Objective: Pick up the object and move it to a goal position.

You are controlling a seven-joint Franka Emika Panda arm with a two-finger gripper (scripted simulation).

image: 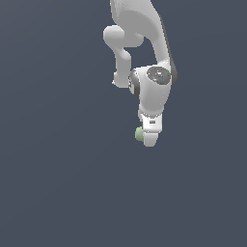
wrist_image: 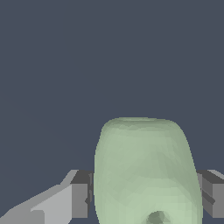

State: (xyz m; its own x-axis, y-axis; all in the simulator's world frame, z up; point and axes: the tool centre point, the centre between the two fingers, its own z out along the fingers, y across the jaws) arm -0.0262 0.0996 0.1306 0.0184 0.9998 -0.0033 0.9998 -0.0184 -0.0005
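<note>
Exterior view, reading from its left: nothing but flat dark grey-blue until you reach the middle, where the white arm (image: 144, 53) comes down from the top edge.

At the arm's lower end sits the hand (image: 148, 139), and the object (image: 139, 134) shows as a small pale green lump poking out on the exterior view's left side of it, touching it. The rest of the lump is hidden behind the white casing.

Wrist view, again left to right: one grey finger (wrist_image: 78, 199) presses against the green flank, then the object (wrist_image: 144, 170) fills the gap between the fingers (dimple visible low on its face), then the second finger (wrist_image: 212, 194) meets the opposite flank. You can read the hand as pinching the object, one pad on each side, no gap seen.

Progress, as a judgement: the grasp looks done. Whether the lump is lifted off the desk you cannot tell; no shadow or edge gives height. No goal marker appears in either view, so the carry to the goal seems to be what is left.
</note>
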